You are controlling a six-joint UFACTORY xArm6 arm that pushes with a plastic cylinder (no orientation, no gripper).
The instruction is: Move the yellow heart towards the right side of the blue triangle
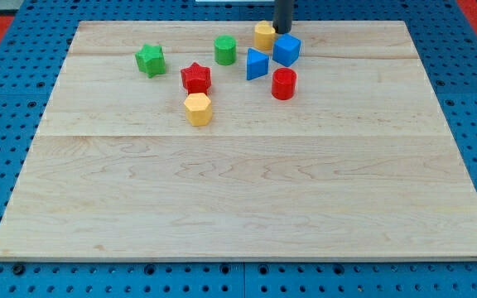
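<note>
The yellow heart (263, 36) lies near the view's top, just up and right of the blue triangle (257, 64). My tip (282, 31) comes down from the top edge and stands right against the heart's right side, just above the blue cube (286, 50). The blue cube sits to the right of the triangle and close below-right of the heart.
A red cylinder (283, 84) stands below the blue cube. A green cylinder (225, 50), a red star (195, 79), a yellow hexagon (198, 108) and a green star (150, 60) lie to the view's left. The wooden board (247, 190) sits on a blue pegboard.
</note>
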